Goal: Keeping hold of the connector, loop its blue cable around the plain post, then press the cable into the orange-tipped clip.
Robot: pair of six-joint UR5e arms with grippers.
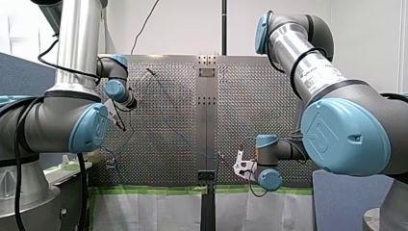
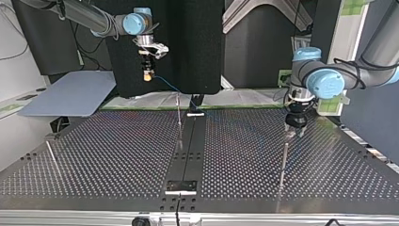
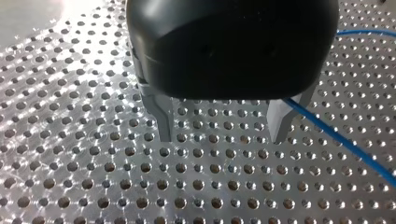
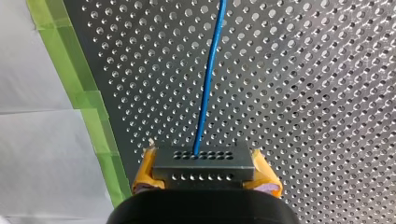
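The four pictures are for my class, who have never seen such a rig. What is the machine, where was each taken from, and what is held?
These are two robot arms at a perforated table. The front view looks from behind the arms; the top view faces them from across the table; each wrist view looks along one gripper. The right gripper, with yellow pads, is shut on a black connector, from which a blue cable runs out over the table. The left gripper is open and empty, the cable passing beside one finger. Thin posts stand on the table.
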